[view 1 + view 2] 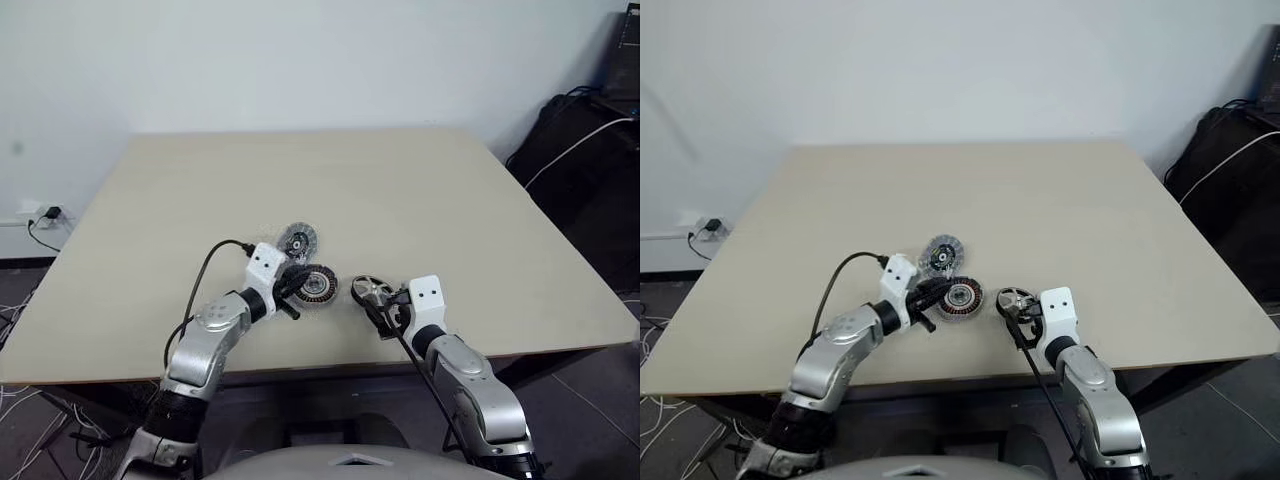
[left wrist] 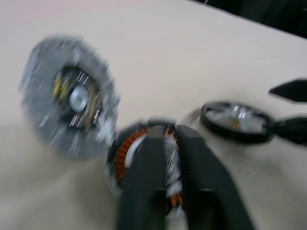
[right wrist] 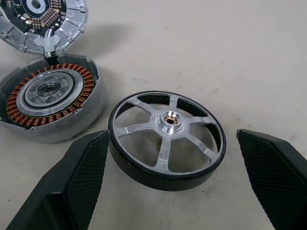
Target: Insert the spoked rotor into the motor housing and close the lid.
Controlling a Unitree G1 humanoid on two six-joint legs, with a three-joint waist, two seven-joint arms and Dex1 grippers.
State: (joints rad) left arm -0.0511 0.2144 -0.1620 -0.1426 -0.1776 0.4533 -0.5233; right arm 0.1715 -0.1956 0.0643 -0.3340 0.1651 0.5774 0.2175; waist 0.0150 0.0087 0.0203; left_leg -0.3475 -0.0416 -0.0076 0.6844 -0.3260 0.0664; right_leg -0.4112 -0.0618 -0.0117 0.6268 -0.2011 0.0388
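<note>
The motor housing (image 3: 50, 96), a round cup with copper windings, lies near the table's front edge. The lid (image 3: 43, 19) leans at its far side, ribbed face and dark centre up. My left gripper (image 1: 297, 287) comes at the housing (image 1: 318, 285) from the left. Its fingers (image 2: 144, 187) are shut, pinching the housing's near rim (image 2: 170, 158). Just right of the housing, the spoked rotor (image 3: 168, 139) lies flat on the table. My right gripper (image 3: 172, 135) stands open around the rotor (image 1: 371, 291), one finger on each side and neither touching it.
The beige table (image 1: 400, 190) stretches wide behind the parts. Its front edge runs just below both grippers. A black cable (image 1: 205, 275) loops from my left wrist. Dark equipment and cables (image 1: 590, 150) stand off the table's right side.
</note>
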